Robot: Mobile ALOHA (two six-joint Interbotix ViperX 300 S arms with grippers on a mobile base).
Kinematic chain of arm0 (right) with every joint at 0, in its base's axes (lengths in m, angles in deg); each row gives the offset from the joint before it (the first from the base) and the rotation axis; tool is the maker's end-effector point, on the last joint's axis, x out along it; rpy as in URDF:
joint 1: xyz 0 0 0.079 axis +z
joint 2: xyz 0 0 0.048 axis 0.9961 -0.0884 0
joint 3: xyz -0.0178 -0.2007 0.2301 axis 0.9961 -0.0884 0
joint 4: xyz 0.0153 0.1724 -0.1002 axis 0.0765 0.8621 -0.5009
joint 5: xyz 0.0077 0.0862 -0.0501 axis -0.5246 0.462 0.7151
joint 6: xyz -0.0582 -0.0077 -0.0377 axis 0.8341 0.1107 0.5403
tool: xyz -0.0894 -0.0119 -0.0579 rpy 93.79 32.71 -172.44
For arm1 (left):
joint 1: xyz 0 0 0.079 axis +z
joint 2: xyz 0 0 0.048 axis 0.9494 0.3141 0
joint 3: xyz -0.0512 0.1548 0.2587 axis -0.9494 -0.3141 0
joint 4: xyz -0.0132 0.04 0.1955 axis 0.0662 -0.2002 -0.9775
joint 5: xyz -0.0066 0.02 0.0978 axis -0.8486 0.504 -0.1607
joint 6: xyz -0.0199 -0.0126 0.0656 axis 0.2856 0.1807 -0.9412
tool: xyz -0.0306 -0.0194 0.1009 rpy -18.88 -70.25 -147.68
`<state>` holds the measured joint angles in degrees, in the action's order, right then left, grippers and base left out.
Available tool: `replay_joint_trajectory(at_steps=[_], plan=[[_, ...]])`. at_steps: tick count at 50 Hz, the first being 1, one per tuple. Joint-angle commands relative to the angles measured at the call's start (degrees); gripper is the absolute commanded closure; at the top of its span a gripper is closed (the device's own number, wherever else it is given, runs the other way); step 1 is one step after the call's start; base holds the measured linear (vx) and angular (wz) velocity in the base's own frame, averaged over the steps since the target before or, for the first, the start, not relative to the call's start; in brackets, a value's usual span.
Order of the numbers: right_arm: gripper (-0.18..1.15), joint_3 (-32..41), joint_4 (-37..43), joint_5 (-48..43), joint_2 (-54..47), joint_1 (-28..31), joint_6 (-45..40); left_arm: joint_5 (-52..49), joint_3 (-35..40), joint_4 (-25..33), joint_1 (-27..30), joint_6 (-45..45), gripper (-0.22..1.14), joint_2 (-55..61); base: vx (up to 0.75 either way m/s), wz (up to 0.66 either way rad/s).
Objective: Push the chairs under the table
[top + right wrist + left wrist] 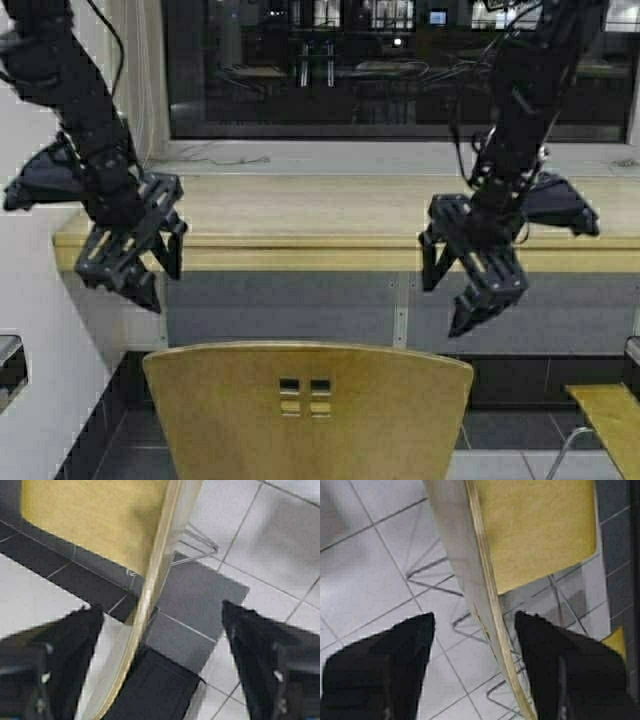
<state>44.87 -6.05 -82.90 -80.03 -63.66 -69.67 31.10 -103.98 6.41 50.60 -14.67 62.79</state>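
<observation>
In the high view, 1 chair (pixel 308 410) stands before the tabletop (pixel 330 215), its back below both tools. The left tool (pixel 135 262) and right tool (pixel 478 285) hang wide above it. In each wrist view, the chair's top edge lies between spread fingers (pixel 380 665) (pixel 265 655).

light: dim, even indoor | window (pixel 400 70): dark, reflective | wrist views: soft, tool tips blurred
</observation>
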Motion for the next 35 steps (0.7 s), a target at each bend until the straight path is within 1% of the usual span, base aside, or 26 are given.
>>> replay_joint_trajectory(at_steps=[1,8,35], plan=[[-0.05,2.9,1.6,1.1,-1.8,0.4,0.0,-0.3,1.7,0.7,-0.2,0.4,0.05,1.3,0.00,0.00],[-0.05,5.0,2.5,1.1,-4.6,0.4,0.3,-0.3,3.5,1.3,-0.2,0.8,0.05,4.0,0.00,0.00],[-0.05,15.2,2.7,0.4,-13.1,0.2,0.6,-0.3,15.6,1.3,-0.2,0.8,0.05,15.9,0.00,0.00]])
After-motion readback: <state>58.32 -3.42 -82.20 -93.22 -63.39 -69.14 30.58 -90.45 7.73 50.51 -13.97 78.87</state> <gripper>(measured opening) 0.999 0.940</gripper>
